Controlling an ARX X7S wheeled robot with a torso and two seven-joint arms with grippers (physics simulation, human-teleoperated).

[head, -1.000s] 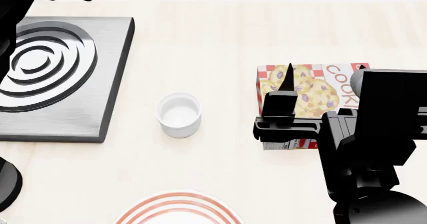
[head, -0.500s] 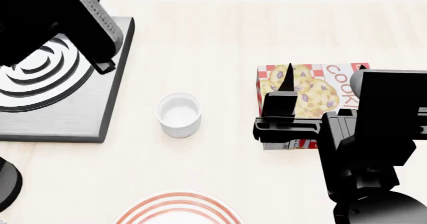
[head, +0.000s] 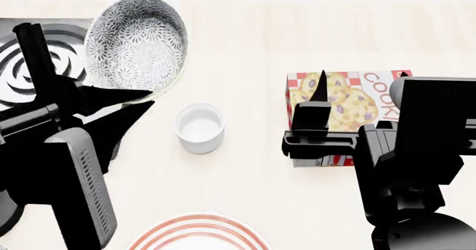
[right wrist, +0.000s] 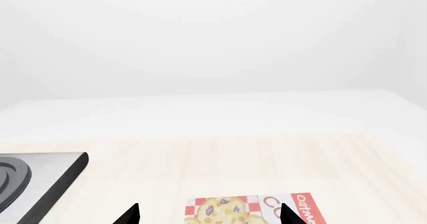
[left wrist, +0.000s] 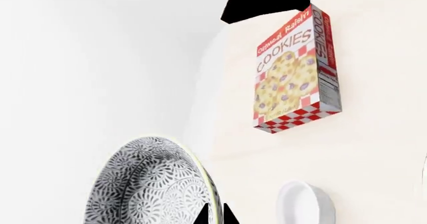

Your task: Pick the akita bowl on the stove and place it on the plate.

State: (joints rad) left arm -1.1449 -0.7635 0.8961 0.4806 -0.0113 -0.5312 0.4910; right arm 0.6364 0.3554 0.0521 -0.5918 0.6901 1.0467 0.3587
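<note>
The akita bowl (head: 135,41), white with a dense grey-black floral pattern, hangs tilted above the right edge of the stove (head: 9,66). My left gripper (head: 134,98) is shut on its near rim. In the left wrist view the rim of the bowl (left wrist: 147,184) runs between the two tips of the left gripper (left wrist: 215,215). The plate (head: 197,233), white with red rings, lies at the near edge of the table, partly cut off. My right gripper (head: 360,80) hovers open over the cookie box, and the right wrist view shows the right gripper (right wrist: 208,214) with its tips wide apart.
A small plain white cup (head: 199,126) stands between the stove and the cookie box (head: 346,102), and it also shows beside the bowl as the white cup (left wrist: 303,204). The left forearm (head: 67,166) covers the stove's near part. The stove's corner (right wrist: 40,179) shows in the right wrist view.
The left arm has swung over the stove and drawn back toward me. The bowl, unseen before, now shows held in its gripper. The right arm has not moved.
</note>
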